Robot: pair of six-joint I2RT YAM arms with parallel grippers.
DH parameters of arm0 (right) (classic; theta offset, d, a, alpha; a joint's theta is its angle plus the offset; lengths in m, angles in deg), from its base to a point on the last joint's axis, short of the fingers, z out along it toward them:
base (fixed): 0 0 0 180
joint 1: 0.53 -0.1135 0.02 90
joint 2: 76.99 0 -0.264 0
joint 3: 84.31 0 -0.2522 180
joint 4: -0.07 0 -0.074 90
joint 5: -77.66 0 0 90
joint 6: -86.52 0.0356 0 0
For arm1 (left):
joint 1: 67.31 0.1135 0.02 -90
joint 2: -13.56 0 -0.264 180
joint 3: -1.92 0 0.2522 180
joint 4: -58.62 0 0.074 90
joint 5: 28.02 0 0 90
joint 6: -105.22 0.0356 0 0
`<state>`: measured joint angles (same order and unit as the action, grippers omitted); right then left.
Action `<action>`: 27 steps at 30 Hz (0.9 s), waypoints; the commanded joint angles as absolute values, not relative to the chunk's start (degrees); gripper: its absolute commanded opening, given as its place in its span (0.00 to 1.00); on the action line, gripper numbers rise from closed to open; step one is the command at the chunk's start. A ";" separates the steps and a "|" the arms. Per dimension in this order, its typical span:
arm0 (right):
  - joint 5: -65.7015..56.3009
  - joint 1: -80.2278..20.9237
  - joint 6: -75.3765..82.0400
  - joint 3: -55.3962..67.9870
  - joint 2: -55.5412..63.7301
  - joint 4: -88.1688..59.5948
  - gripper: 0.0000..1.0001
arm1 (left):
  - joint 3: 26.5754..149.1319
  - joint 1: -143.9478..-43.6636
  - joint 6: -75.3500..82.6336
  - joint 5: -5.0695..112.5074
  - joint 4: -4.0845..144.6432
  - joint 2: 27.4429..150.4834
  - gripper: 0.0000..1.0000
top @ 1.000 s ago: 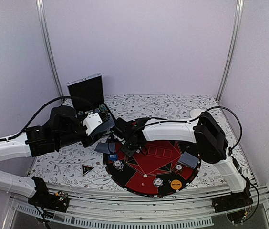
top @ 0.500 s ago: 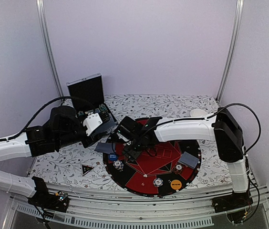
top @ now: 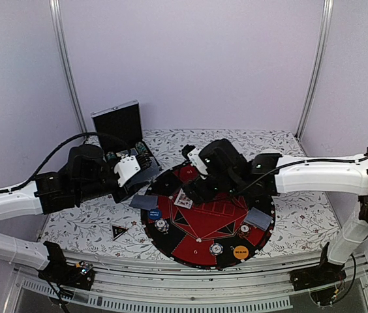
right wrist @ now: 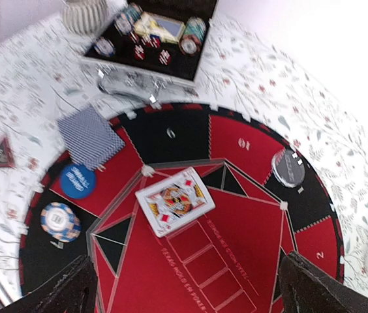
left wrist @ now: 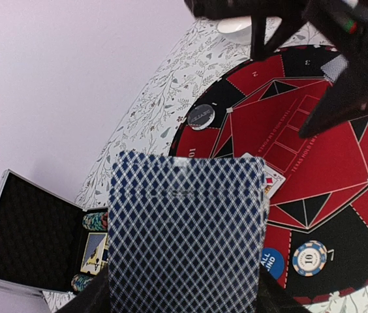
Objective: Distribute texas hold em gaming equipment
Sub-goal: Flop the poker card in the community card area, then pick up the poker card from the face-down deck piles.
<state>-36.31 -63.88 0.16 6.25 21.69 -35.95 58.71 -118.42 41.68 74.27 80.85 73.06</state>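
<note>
Orange round blind button [top: 240, 251] sits at the near edge of the big round red-and-black mat [top: 200, 229], beside a small striped poker chip [top: 216, 248]. The left claw [left wrist: 184, 305] pinches a deck of blue criss-cross-backed playing cards [left wrist: 187, 235]. The right claw [right wrist: 190, 287] is spread wide above a face-up card [right wrist: 175, 201]. Far back stands the open black case [top: 119, 124].

Gripped blue-backed cards [left wrist: 187, 235] right up close, blocking part of the red-and-black mat [left wrist: 314, 163]. Spotted a striped chip [left wrist: 310, 257] just beside the blue button [left wrist: 272, 259] too.
</note>
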 commanded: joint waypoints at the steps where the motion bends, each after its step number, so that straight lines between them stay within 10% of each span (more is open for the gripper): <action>1: -20.98 -63.89 -1.82 12.88 8.66 -16.22 0.99 | 58.62 -118.11 43.46 68.05 79.91 70.78 0.55; 8: -0.24 -63.89 8.32 9.76 11.62 -10.03 0.99 | 57.37 -119.58 45.74 63.52 79.90 69.47 0.54; 27: -0.10 -61.40 15.91 -5.74 27.41 -21.41 1.00 | 56.55 -122.06 47.47 64.64 79.83 67.91 0.53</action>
<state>0.65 -62.02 15.50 -2.32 24.48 -17.83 57.18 -121.15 46.86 65.12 80.87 68.63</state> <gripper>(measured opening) 0.996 0.530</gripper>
